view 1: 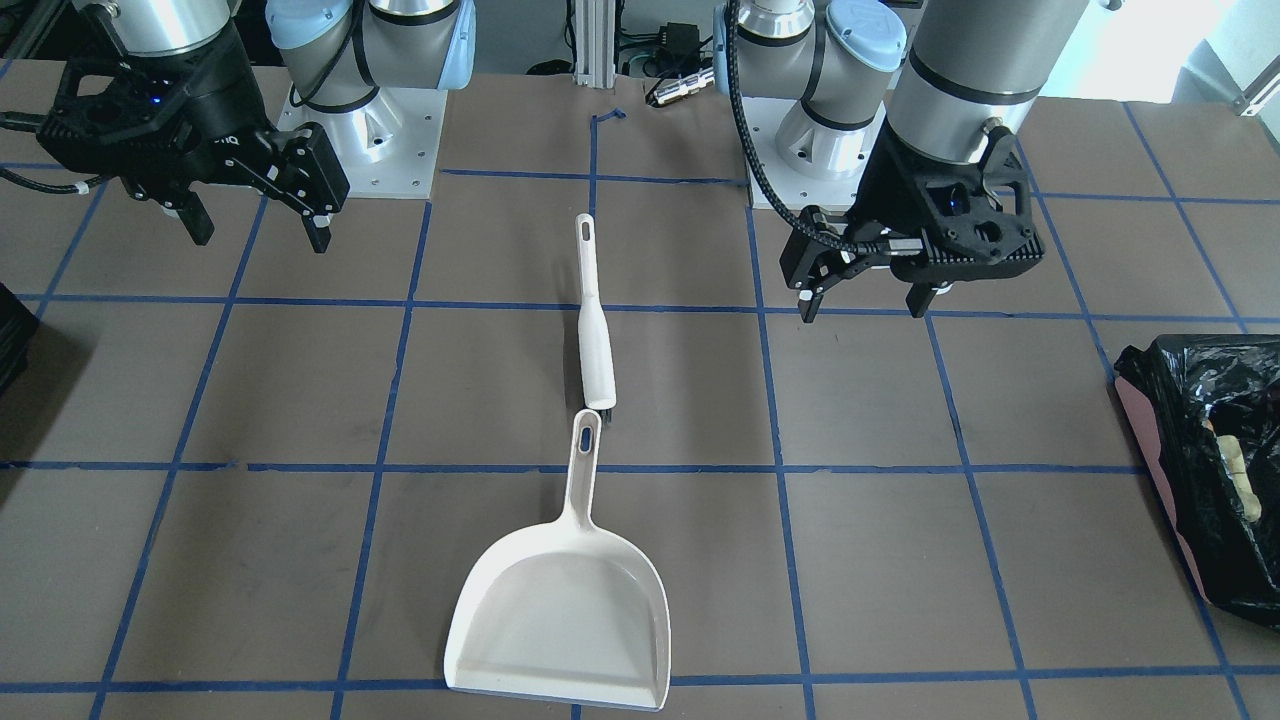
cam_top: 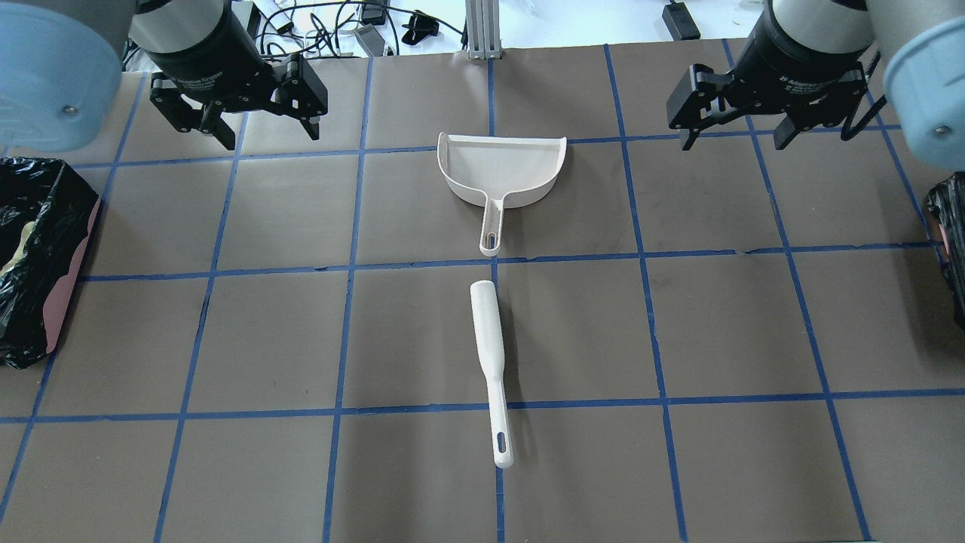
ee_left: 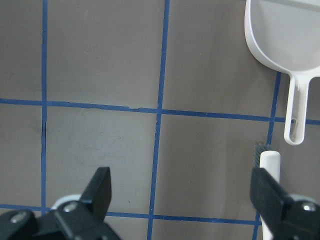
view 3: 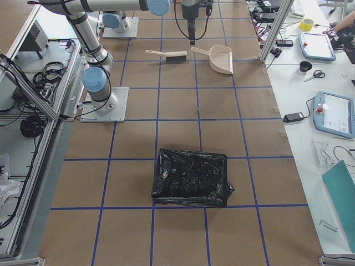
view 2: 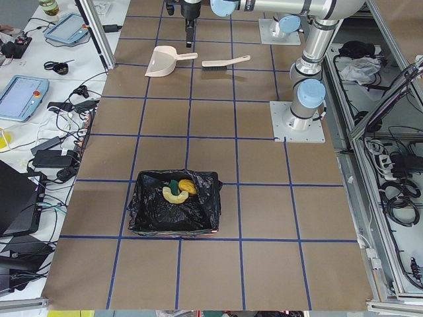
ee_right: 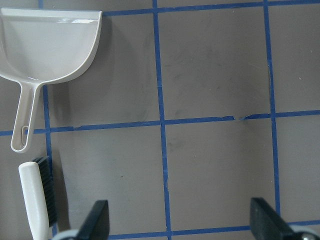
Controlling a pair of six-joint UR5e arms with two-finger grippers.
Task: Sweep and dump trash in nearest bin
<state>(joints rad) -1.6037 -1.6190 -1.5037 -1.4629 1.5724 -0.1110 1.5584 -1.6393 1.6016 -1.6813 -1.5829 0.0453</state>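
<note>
A: Item one: black two-finger left claw (cam_top: 270, 136), hovering off the robot's-left side of the white plastic dustpan (cam_top: 501, 170). Fingers are spread and nothing is held. Item two: black two-finger right claw (cam_top: 733, 142), mirrored off the dustpan's other side, likewise spread and empty.

B: The trash?

A: Trash (view 2: 173, 195): pale yellow curved piece, green sponge scrap, brown-orange lump. All lie inside the black-bag-lined bin (view 2: 149, 218), well apart from the dustpan, out on the robot's left. Item three: white long-handled brush (cam_top: 488, 339), lying flat, bristle end just short of the dustpan's handle tip, not touching.

B: Step in hand?

A: By my judgement, sweeping and dumping are done and the tools are set down. The next move calls only for the arms to keep clear.

B: Markings?

A: Pale lettering on each claw's collar, too small to read. None seen on dustpan, brush or bin.
</note>
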